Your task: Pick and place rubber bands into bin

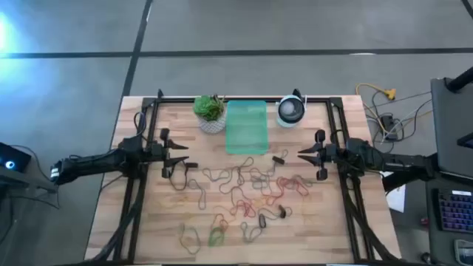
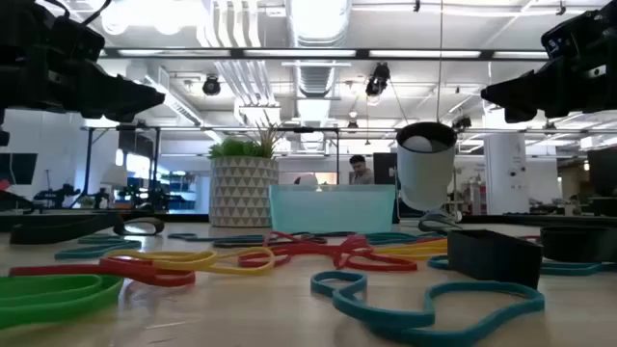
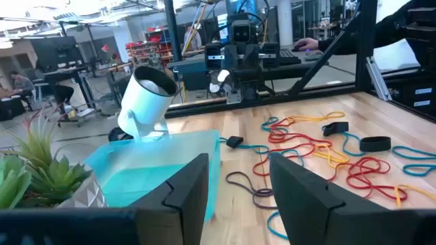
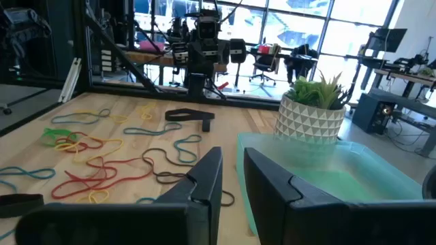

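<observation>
Surface: light wooden slatted tabletop [image 1: 148, 222] fills the lower middle of the high view, with grey floor around it and a black frame along its edges.
Background: low view looks into an open workshop with ceiling pipes, strip lights and a person far off behind the tray.
Bin: small translucent mint-green rectangular plastic tray [image 1: 246, 127] sits at the upper centre of the table in the high view; nothing can be made out inside it.
Bin neighbours: white patterned pot holding a green plant [image 1: 211, 113] stands just left of the tray; round white-and-dark device [image 1: 291, 111] stands just right of it.
Rubber bands: thin elastic loops in red, brown, black, green and yellow [image 1: 244, 193] lie scattered flat on the wood below the tray, from centre to lower centre of the high view, all outside the tray.
Green band: one bright green loop [image 1: 216, 236] lies near the bottom centre of the high view.
Left gripper [image 1: 179, 157]: at mid-left of the high view, raised above the table left of the bands, fingers spread apart, grasping nothing.
Right gripper [image 1: 303, 154]: at mid-right of the high view, raised off the table right of the bands, fingers slightly parted, empty.
</observation>
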